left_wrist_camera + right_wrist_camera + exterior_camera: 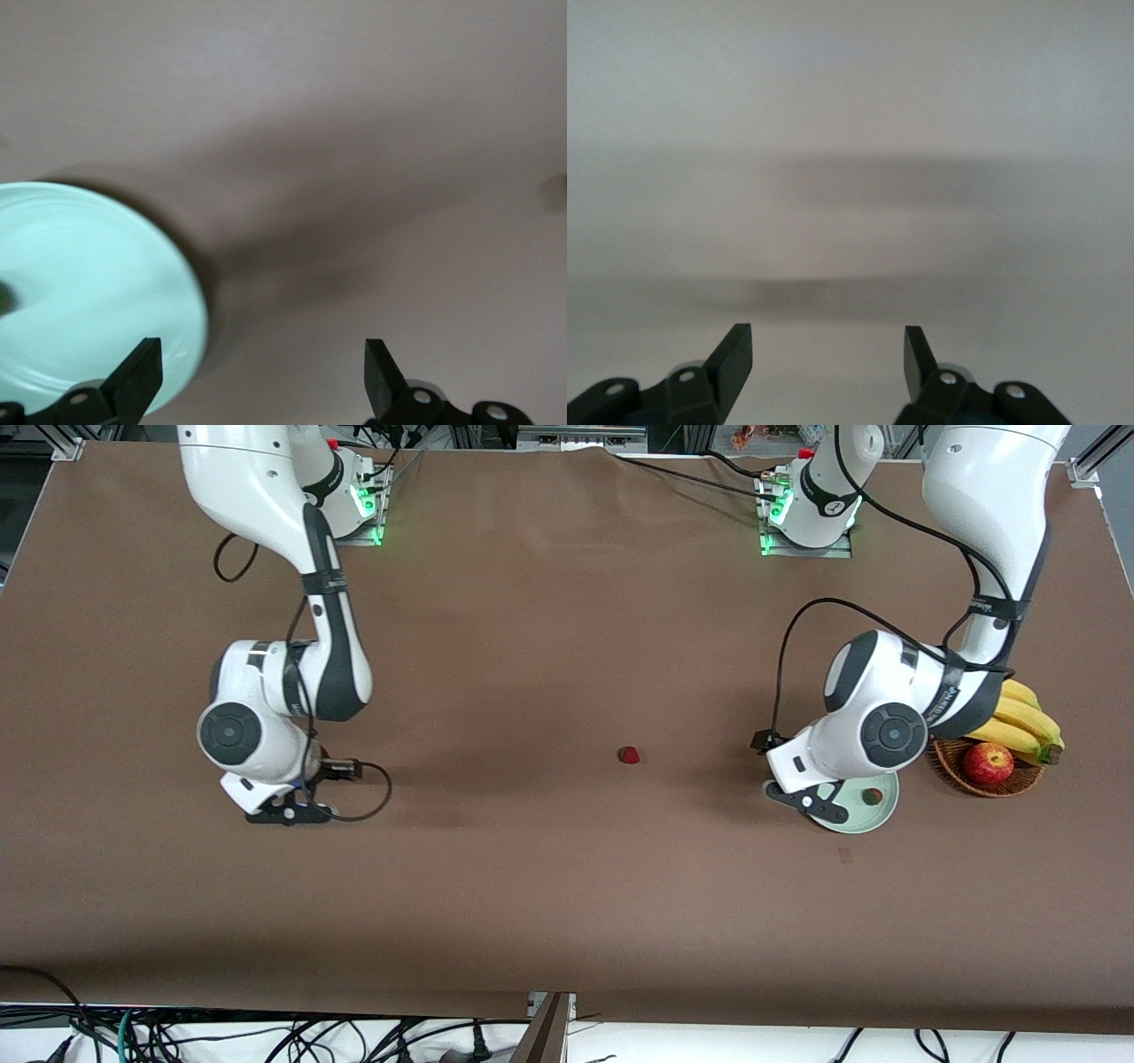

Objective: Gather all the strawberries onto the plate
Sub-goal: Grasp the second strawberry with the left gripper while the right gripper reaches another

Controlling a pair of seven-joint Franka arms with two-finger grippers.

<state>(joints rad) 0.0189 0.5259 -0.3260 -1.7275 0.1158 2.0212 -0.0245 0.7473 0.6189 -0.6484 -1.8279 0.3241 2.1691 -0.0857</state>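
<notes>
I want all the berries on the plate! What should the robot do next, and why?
Probably the left gripper, open and empty beside the plate, should swing toward the strawberry lying alone on the table. One berry already sits in the plate. The right gripper is moving, open, over bare table at its own end.

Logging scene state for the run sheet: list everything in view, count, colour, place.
strawberries: two visible, red; one in the plate, one on the bare table mid-table
plate: one, pale mint green, toward the left arm's end
basket: one, brown wicker, beside the plate
apple: one, red, in the basket
bananas: one bunch, yellow, on the basket
table: brown cover
left gripper: open, over the plate's edge
right gripper: open, over bare table, moving
</notes>
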